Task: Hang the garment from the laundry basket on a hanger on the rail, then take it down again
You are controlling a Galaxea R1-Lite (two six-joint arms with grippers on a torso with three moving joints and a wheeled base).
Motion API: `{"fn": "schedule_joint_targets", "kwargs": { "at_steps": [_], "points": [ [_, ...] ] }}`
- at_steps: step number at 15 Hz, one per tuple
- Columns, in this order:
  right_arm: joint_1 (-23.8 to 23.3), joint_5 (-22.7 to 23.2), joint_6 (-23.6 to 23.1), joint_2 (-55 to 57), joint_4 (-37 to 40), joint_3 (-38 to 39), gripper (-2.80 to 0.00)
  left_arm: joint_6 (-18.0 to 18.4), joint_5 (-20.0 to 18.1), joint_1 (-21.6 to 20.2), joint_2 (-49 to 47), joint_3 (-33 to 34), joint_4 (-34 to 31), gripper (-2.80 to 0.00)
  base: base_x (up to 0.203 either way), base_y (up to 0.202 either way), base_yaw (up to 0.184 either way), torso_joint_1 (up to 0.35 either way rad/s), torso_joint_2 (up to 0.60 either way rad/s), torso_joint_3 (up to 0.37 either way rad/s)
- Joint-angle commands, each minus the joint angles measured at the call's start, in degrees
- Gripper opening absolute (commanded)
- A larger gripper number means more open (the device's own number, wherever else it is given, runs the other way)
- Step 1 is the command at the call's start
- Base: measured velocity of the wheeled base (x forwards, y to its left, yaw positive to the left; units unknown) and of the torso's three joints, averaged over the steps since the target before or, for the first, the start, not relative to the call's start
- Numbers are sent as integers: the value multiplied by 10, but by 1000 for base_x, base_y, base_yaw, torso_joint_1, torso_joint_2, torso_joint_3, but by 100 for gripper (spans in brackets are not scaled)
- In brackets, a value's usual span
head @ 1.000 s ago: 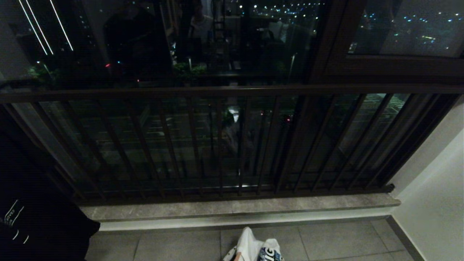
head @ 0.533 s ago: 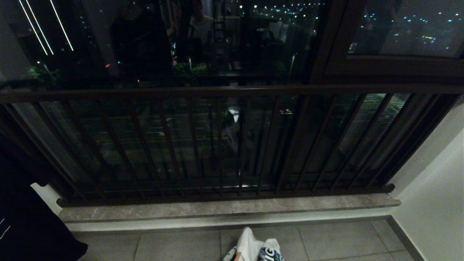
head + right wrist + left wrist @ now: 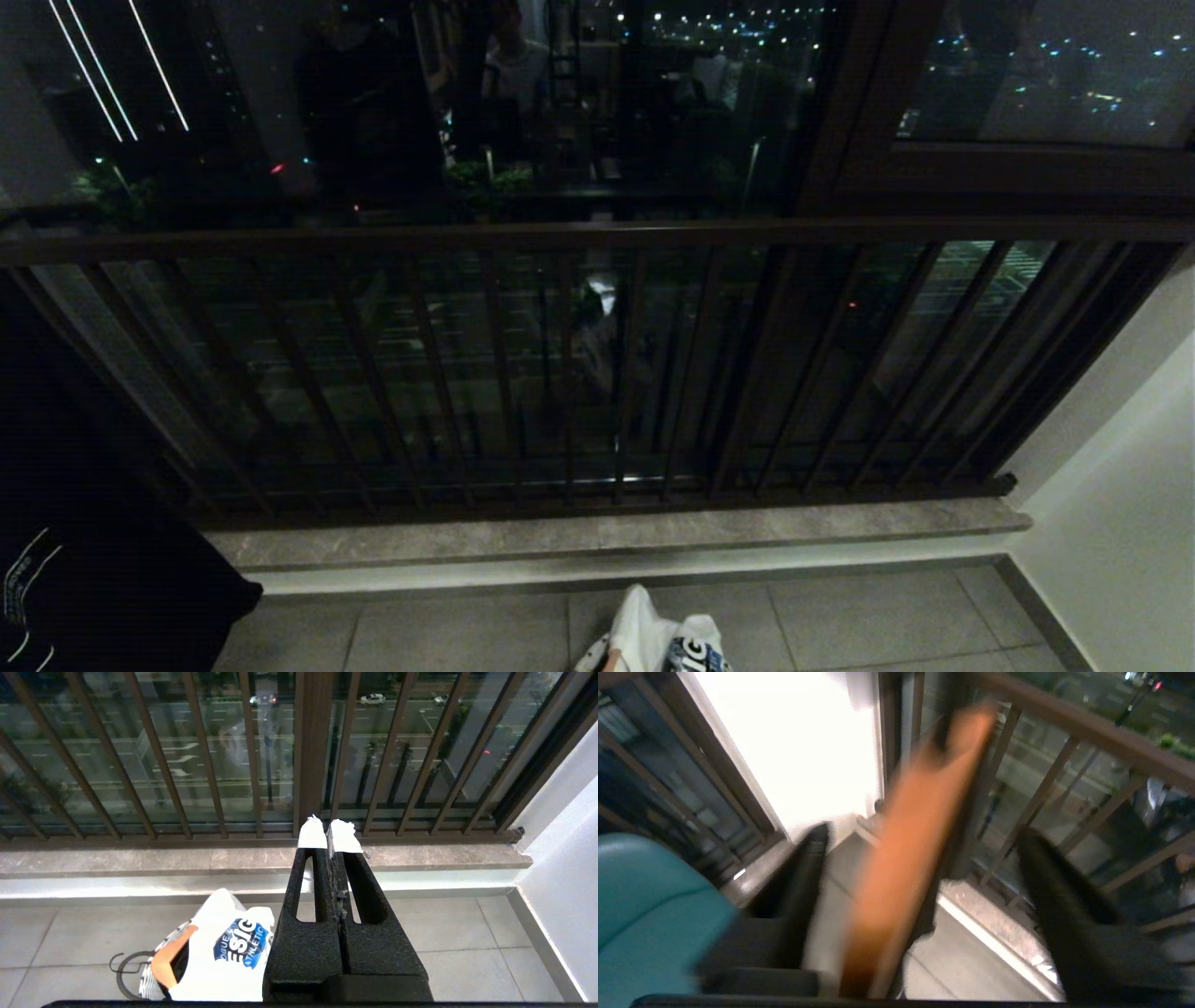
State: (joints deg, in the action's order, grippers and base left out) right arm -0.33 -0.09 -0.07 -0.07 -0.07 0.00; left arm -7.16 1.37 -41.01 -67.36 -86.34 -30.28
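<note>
A black garment (image 3: pixel 84 569) is hanging at the far left of the head view, in front of the railing (image 3: pixel 597 233). The left gripper (image 3: pixel 920 858) is standing with its jaws wide apart, a blurred orange hanger (image 3: pixel 915 835) passing between the fingers (image 3: pixel 808 877) without clearly touching either. On the floor by the sill, a white shirt (image 3: pixel 224 952) is lying in the basket (image 3: pixel 149 980). The right gripper (image 3: pixel 331 833) is hanging above it, fingers pressed together and holding nothing.
</note>
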Motion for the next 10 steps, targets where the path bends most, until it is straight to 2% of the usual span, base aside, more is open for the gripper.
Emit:
{"fn": "schedule_joint_targets", "kwargs": {
  "at_steps": [1, 6, 10],
  "points": [
    [0, 0, 0, 0, 0, 0, -280, 0, 0, 0, -6, 8, -2, -280, 0, 0, 0, 0, 0, 0],
    [0, 0, 0, 0, 0, 0, -280, -1, -23, 1, -2, 10, -2, -280, 0, 0, 0, 0, 0, 0],
    [0, 0, 0, 0, 0, 0, -280, -1, -24, 1, 0, 6, -2, -280, 0, 0, 0, 0, 0, 0]
  ]
}}
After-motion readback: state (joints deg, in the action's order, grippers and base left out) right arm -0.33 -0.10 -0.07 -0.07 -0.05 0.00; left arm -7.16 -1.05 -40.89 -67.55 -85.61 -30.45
